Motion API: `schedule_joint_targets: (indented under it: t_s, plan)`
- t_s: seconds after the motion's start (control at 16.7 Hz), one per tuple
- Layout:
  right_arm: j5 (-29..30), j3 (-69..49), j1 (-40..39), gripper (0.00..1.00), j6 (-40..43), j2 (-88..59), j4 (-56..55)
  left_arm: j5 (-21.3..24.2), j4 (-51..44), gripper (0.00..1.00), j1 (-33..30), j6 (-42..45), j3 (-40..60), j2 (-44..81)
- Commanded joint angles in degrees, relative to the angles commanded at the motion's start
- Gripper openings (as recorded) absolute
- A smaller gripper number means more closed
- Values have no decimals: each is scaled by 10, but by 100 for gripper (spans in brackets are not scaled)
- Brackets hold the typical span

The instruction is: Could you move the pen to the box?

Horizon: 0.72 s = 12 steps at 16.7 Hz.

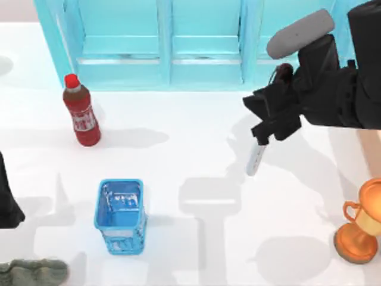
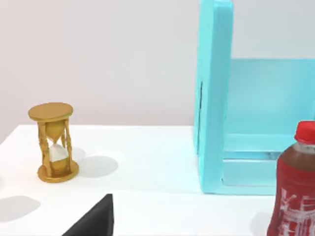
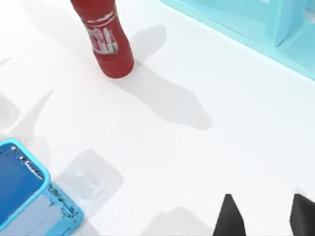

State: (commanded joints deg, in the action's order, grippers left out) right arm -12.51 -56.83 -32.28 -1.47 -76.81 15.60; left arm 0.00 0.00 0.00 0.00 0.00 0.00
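White-barrelled pen [image 1: 255, 159] lying on table by right gripper's [image 1: 262, 136] open jaws, black cap hidden.

Pen [image 1: 255, 159]: slim white-grey barrel, upper end near right gripper [image 1: 266, 132], lying tilted on table, right of centre.

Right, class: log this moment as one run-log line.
right gripper: at pen cap end, right half of table | hold: none | pen: on bare tabletop | left arm: parked, left edge
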Motion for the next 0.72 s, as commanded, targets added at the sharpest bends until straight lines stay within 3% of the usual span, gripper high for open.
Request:
schedule_joint_targets:
  t_s: [0.54, 0.72]
  plan:
    - [-152, 6, 429, 0, 201, 111, 138, 0, 0, 100, 0, 0, 0, 0]
    - [-191, 17, 536, 0, 255, 145, 178, 0, 0, 100, 0, 0, 0, 0]
